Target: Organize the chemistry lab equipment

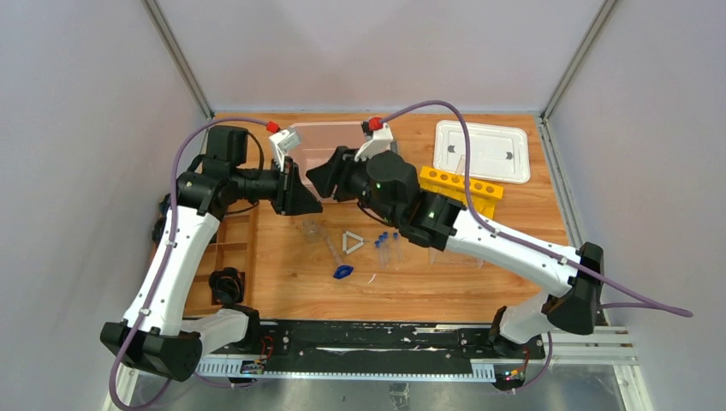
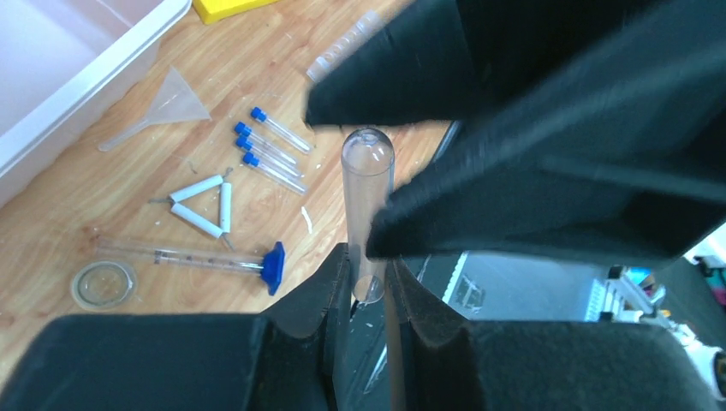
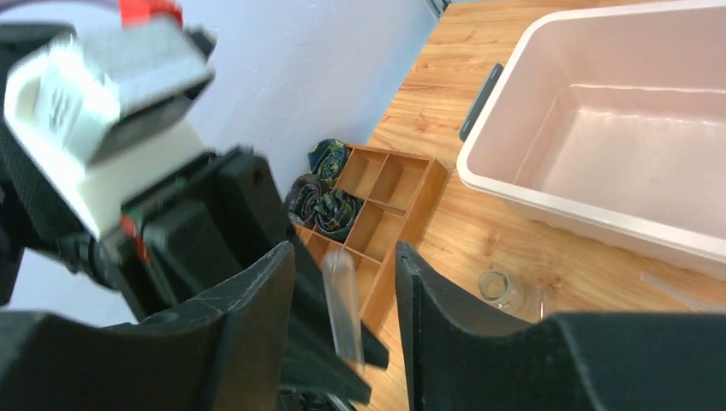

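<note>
My left gripper point(image 2: 368, 261) is shut on the lower end of a clear uncapped tube point(image 2: 368, 197) and holds it above the table. My right gripper point(image 3: 342, 257) is open, with its fingers on either side of the same tube point(image 3: 342, 308), not touching it. In the top view both grippers meet in front of the pink bin, the left point(image 1: 313, 199) and the right point(image 1: 315, 176). On the table lie several blue-capped tubes point(image 2: 270, 145), a white triangle point(image 2: 205, 205), a measuring cylinder with a blue base point(image 2: 274, 265), a funnel point(image 2: 175, 98) and a beaker point(image 2: 104, 283). The yellow rack point(image 1: 462, 190) stands right of centre.
The pink bin point(image 1: 330, 141) sits at the back centre, and it shows empty in the right wrist view point(image 3: 599, 128). A white lid point(image 1: 482, 151) lies at the back right. A wooden compartment tray point(image 1: 235, 248) sits at the left edge. A clear rack point(image 1: 458, 255) is under the right arm.
</note>
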Available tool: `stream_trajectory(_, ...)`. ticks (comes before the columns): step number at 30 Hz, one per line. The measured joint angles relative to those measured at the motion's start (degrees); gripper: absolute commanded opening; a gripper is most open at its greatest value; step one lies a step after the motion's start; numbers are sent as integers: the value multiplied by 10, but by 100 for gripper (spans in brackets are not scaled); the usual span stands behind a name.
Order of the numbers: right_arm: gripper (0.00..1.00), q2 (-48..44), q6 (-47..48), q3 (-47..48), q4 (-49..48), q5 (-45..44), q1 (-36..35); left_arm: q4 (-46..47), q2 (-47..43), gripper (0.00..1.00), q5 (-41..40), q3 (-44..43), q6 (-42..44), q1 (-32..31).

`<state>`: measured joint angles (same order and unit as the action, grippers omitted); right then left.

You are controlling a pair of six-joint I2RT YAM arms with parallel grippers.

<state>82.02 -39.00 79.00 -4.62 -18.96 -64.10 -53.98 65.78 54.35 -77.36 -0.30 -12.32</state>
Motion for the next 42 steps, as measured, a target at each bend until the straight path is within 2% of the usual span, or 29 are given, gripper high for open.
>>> stream_trajectory(8,52,65,1,163,180,173,73,-1,-76,5,0,41,90,1)
stream_trajectory(14,52,83,19,197,240,249,74,-2,-94,3,-17,42,120,1)
stream_trajectory(19,53,83,29,198,263,253,75,-1,-93,2,-38,49,134,1)
stream_trajectory(28,54,40,50,198,278,199,76,-1,-88,1,-62,71,138,-2)
stream_trajectory(36,52,52,52,210,270,258,76,-1,-82,0,-70,73,139,-7)
stream_trajectory(42,39,102,54,221,287,293,75,-1,-82,0,-70,76,141,-10)
